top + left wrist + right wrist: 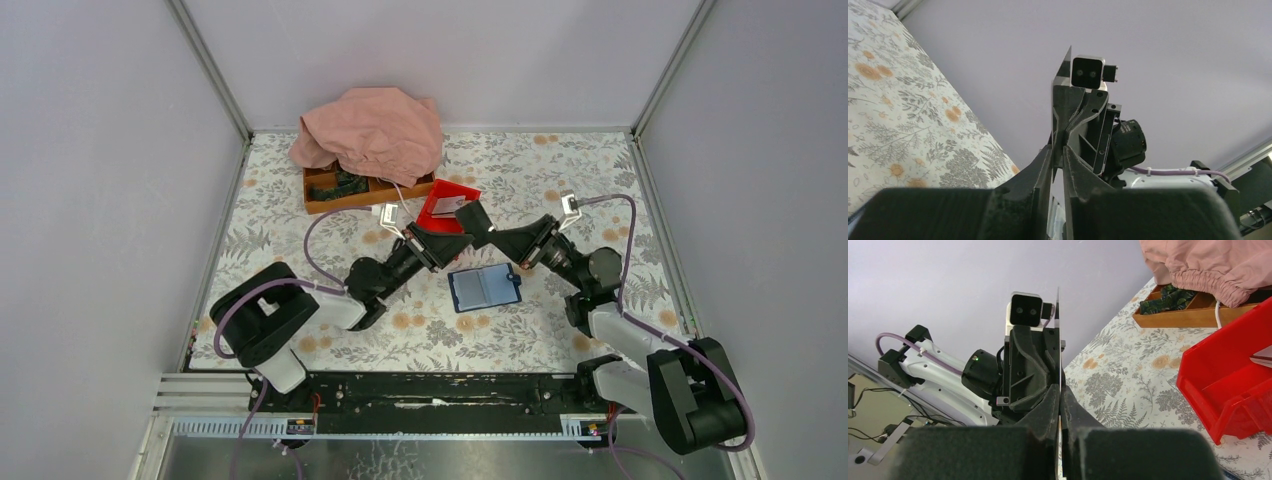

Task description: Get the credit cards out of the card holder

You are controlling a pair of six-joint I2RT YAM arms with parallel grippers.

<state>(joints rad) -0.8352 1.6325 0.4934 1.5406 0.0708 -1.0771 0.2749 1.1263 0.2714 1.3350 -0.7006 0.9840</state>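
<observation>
The card holder (485,288) lies open and flat on the floral table, blue-grey with dark edges. Above the table beside the red bin, my two grippers meet tip to tip. A thin dark credit card (1063,70) stands edge-on between them, also seen in the right wrist view as a thin line, the card (1058,330). My right gripper (1060,390) (480,222) is shut on it. My left gripper (1058,147) (455,238) has its jaws a little apart around the same card, with a narrow gap showing.
A red bin (445,205) (1228,385) stands just behind the grippers, with a light grey flat piece (1262,357) showing inside. Further back is a wooden tray (365,190), partly under a pink cloth (370,130). Grey walls surround the table.
</observation>
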